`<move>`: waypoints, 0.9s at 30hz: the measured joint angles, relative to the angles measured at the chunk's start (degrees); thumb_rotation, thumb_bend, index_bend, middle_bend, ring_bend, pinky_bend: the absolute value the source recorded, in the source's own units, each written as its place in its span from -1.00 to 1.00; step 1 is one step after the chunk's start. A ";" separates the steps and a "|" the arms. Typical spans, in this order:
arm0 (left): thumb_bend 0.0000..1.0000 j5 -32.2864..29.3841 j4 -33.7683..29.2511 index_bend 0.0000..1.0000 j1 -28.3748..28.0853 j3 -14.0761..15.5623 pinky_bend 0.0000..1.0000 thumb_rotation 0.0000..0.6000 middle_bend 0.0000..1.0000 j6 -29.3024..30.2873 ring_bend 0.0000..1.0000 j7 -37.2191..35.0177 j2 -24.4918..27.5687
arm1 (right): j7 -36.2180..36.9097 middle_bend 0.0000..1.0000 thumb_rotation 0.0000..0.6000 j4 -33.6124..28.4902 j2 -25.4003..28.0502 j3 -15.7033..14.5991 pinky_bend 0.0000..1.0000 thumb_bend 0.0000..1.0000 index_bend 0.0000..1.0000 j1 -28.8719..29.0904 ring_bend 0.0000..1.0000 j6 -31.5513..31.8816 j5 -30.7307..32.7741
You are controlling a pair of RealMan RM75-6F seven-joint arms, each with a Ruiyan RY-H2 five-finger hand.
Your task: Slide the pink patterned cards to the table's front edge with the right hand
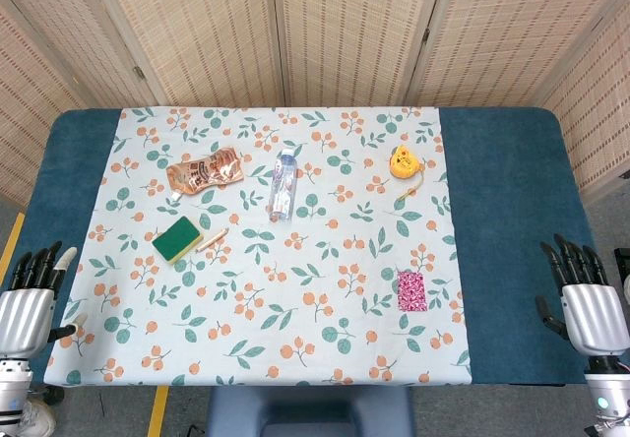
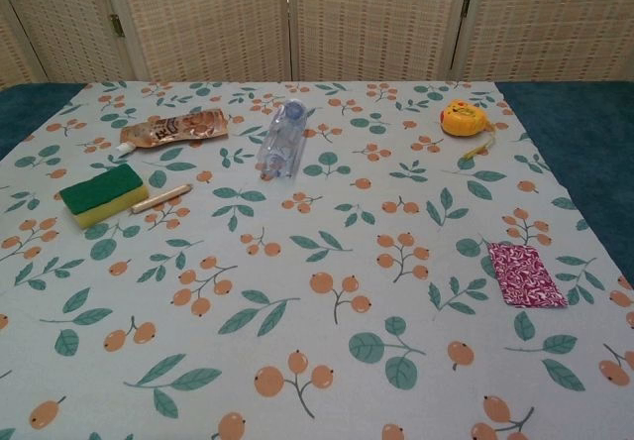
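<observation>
Head view is showing both hands, the left hand (image 1: 30, 299) and right hand (image 1: 589, 304) hanging off the table's (image 1: 512, 211) front corners with fingers spread and holding nothing, while chest view is showing neither. One pink patterned cards (image 1: 411, 290) pack is lying flat on the floral cloth (image 1: 295, 260) near the front right edge, well apart from the right hand. One sponge (image 1: 176, 239), one pencil (image 1: 212, 239), one bottle (image 1: 283, 184), one pouch (image 1: 204, 173) and one yellow tape measure (image 1: 404, 162) are lying farther back.
</observation>
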 measured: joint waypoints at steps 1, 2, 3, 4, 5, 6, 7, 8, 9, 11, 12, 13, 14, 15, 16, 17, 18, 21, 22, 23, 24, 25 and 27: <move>-0.58 0.05 -0.04 -0.82 0.01 0.14 -1.00 1.00 -1.00 -0.08 -1.00 -0.07 -0.02 | 0.08 -1.00 1.00 -0.11 0.08 -0.02 -1.00 -0.14 -1.00 0.02 -1.00 -0.15 0.05; -0.58 0.15 -0.02 -0.82 0.03 0.19 -1.00 1.00 -1.00 -0.06 -1.00 -0.15 -0.08 | 0.15 -1.00 1.00 -0.25 0.21 -0.04 -1.00 -0.14 -1.00 0.07 -1.00 -0.40 0.14; -0.58 0.22 0.07 -0.82 0.05 0.21 -1.00 1.00 -1.00 0.01 -1.00 -0.16 -0.17 | 0.19 -1.00 1.00 -0.35 0.31 -0.05 -1.00 -0.14 -1.00 0.13 -1.00 -0.60 0.19; -0.58 0.23 0.27 -0.82 0.08 0.23 -1.00 1.00 -1.00 0.11 -1.00 -0.11 -0.34 | 0.23 -1.00 1.00 -0.44 0.41 -0.06 -1.00 -0.14 -1.00 0.20 -1.00 -0.76 0.21; -0.58 0.19 0.43 -0.82 0.10 0.22 -1.00 1.00 -1.00 0.15 -1.00 -0.11 -0.49 | 0.28 -1.00 1.00 -0.59 0.52 -0.07 -1.00 -0.14 -1.00 0.28 -1.00 -0.91 0.20; -0.58 0.12 0.57 -0.82 0.11 0.21 -1.00 1.00 -1.00 0.17 -1.00 -0.16 -0.61 | 0.32 -1.00 1.00 -0.71 0.62 -0.08 -1.00 -0.14 -1.00 0.32 -1.00 -0.98 0.17; -0.58 0.01 0.75 -0.82 0.13 0.18 -1.00 1.00 -1.00 0.19 -1.00 -0.21 -0.74 | 0.36 -1.00 1.00 -0.82 0.71 -0.09 -1.00 -0.14 -1.00 0.35 -1.00 -1.02 0.14; -0.58 -0.04 0.88 -0.82 0.14 0.14 -1.00 1.00 -1.00 0.26 -1.00 -0.23 -0.83 | 0.41 -1.00 1.00 -0.94 0.81 -0.10 -1.00 -0.14 -1.00 0.35 -1.00 -1.02 0.09; -0.58 -0.05 0.98 -0.82 0.17 0.12 -1.00 1.00 -1.00 0.36 -1.00 -0.28 -0.93 | 0.45 -1.00 1.00 -1.00 0.87 -0.10 -1.00 -0.14 -1.00 0.34 -1.00 -0.99 0.04; -0.58 0.02 1.15 -0.82 0.24 0.10 -1.00 1.00 -1.00 0.60 -1.00 -0.53 -1.11 | 0.70 -1.00 1.00 -1.09 0.92 -0.09 -1.00 -0.14 -1.00 0.30 -1.00 -0.84 -0.05; -0.58 0.08 1.25 -0.82 0.27 0.09 -1.00 1.00 -1.00 0.72 -1.00 -0.67 -1.18 | 0.84 -1.00 1.00 -1.12 0.95 -0.09 -1.00 -0.14 -1.00 0.28 -1.00 -0.81 -0.08; -0.58 0.14 1.43 -0.82 0.32 0.08 -1.00 1.00 -1.00 0.86 -1.00 -0.76 -1.29 | 0.99 -1.00 1.00 -1.15 0.99 -0.09 -1.00 -0.14 -1.00 0.27 -1.00 -0.78 -0.13; -0.58 0.15 1.53 -0.82 0.35 0.07 -1.00 1.00 -1.00 0.93 -1.00 -0.78 -1.35 | 1.11 -1.00 1.00 -1.17 1.03 -0.10 -1.00 -0.14 -1.00 0.26 -1.00 -0.75 -0.18; -0.58 0.15 1.58 -0.82 0.36 0.06 -1.00 1.00 -1.00 0.96 -1.00 -0.80 -1.38 | 1.16 -1.00 1.00 -1.18 1.04 -0.10 -1.00 -0.14 -1.00 0.26 -1.00 -0.74 -0.21; -0.58 0.10 1.65 -0.82 0.38 0.03 -1.00 1.00 -1.00 1.01 -1.00 -0.80 -1.43 | 1.22 -1.00 1.00 -1.17 1.05 -0.10 -1.00 -0.14 -0.99 0.26 -1.00 -0.73 -0.26; -0.58 0.03 1.71 -0.82 0.40 0.00 -1.00 1.00 -1.00 1.04 -1.00 -0.80 -1.47 | 1.34 -1.00 1.00 -1.17 1.09 -0.11 -1.00 -0.14 -0.99 0.27 -1.00 -0.71 -0.35; -0.58 -0.10 1.76 -0.82 0.43 -0.03 -1.00 1.00 -1.00 1.05 -1.00 -0.77 -1.49 | 1.47 -1.00 1.00 -1.19 1.12 -0.10 -1.00 -0.14 -0.99 0.27 -1.00 -0.67 -0.42; -0.58 -0.65 1.84 -0.82 0.54 -0.12 -1.00 1.00 -1.00 1.05 -1.00 -0.46 -1.63 | 1.72 -1.00 1.00 -1.20 1.19 -0.04 -1.00 -0.14 -0.98 0.34 -1.00 -0.67 -0.52; -0.58 -0.79 1.82 -0.82 0.55 -0.16 -1.00 1.00 -1.00 1.01 -1.00 -0.37 -1.67 | 1.74 -1.00 1.00 -1.20 1.18 -0.02 -1.00 -0.14 -0.97 0.37 -1.00 -0.66 -0.56; -0.58 -0.85 1.80 -0.82 0.55 -0.18 -1.00 1.00 -1.00 0.98 -1.00 -0.33 -1.69 | 1.79 -1.00 1.00 -1.18 1.15 0.01 -1.00 -0.14 -0.97 0.43 -1.00 -0.70 -0.59; -0.58 -0.85 1.80 -0.82 0.55 -0.18 -1.00 1.00 -1.00 0.97 -1.00 -0.30 -1.70 | 1.84 -1.00 1.00 -1.17 1.11 0.03 -1.00 -0.14 -0.96 0.47 -1.00 -0.75 -0.59; -0.58 -0.83 1.82 -0.82 0.55 -0.17 -1.00 1.00 -1.00 0.97 -1.00 -0.30 -1.75 | 1.90 -1.00 1.00 -1.16 1.06 0.04 -1.00 -0.14 -0.95 0.52 -1.00 -0.81 -0.59; -0.58 -0.80 1.87 -0.82 0.55 -0.13 -1.00 1.00 -1.00 0.96 -1.00 -0.35 -1.81 | 2.12 -1.00 1.00 -1.09 0.89 0.07 -1.00 -0.14 -0.90 0.65 -1.00 -1.01 -0.59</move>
